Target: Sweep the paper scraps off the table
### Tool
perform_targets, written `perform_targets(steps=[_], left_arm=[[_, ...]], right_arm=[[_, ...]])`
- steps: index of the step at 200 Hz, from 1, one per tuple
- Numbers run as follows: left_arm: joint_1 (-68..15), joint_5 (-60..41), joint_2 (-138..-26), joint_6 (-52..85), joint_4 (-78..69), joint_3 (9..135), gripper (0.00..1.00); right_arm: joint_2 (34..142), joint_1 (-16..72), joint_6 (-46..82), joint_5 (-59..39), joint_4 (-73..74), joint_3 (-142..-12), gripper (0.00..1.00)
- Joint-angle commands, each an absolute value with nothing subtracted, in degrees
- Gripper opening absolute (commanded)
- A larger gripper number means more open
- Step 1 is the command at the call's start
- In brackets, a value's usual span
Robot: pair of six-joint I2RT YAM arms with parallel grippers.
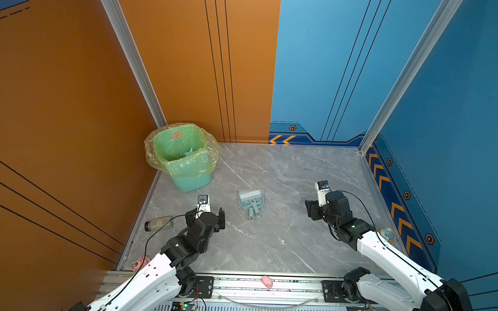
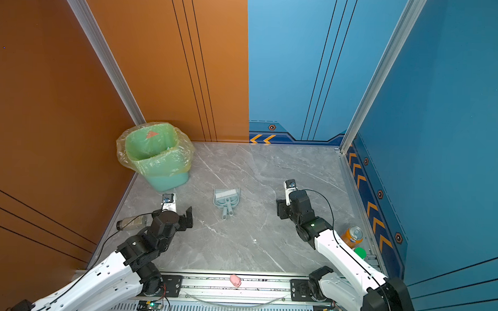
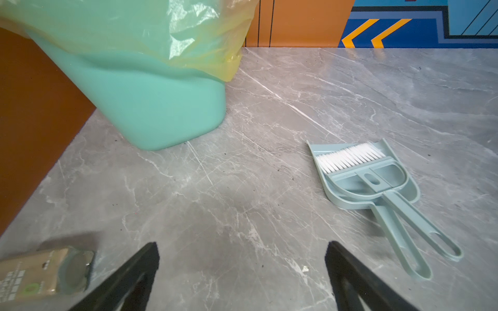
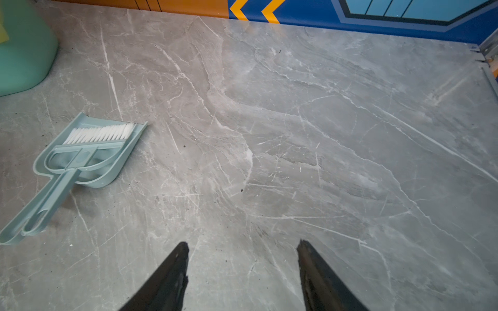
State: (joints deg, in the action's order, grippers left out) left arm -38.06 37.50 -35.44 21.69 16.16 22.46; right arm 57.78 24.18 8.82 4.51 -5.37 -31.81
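Crumpled paper scraps (image 1: 176, 135) in lined green plastic bin (image 1: 195, 182), left of centre frame; axis unreadable. Left gripper (image 3: 242, 245) spread wide, right gripper (image 4: 243, 242) spread, both empty over grey marble table (image 1: 281, 242).

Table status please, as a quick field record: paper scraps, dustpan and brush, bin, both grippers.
table: grey marble-patterned surface; no scraps visible on it
bin: mint-green plastic, yellowish liner, upright in the far-left corner
paper scraps: a few coloured pieces visible inside the bin
dustpan: grey-blue plastic, lying flat mid-table
brush: white-bristled, nested in the dustpan
left gripper: open, empty, above the table
right gripper: open, empty, above the table
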Motion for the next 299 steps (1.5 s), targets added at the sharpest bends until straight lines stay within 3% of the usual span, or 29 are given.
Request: perform_targets(steps=[1, 86, 147, 232, 299], left_arm=[[-37.10, 40.59, -34.81, 14.98, 12.21, 21.31, 0.98], [-28.33, 35.44, -34.82, 5.49, 4.10, 19.45, 0.98], [-19.44, 28.75, -34.63, 2.47, -2.64, 15.88, 0.98], [-10.82, 22.14, -37.89, -1.26, -16.45, 9.51, 0.98], [-6.59, 18.86, -47.40, -1.22, -25.62, 10.01, 0.98]], right_arm=[[55.56, 21.74, 8.29, 3.25, -3.63, -29.79, 0.66], [48.00, 11.87, 4.57, 5.38, 7.48, -21.59, 0.67], [48.75, 5.33, 2.25, 8.73, 26.63, -11.60, 0.67], [62.89, 3.26, 2.25, 12.83, 37.69, -12.50, 0.67], [71.45, 3.18, 0.31, 13.54, 42.56, -16.08, 0.68]])
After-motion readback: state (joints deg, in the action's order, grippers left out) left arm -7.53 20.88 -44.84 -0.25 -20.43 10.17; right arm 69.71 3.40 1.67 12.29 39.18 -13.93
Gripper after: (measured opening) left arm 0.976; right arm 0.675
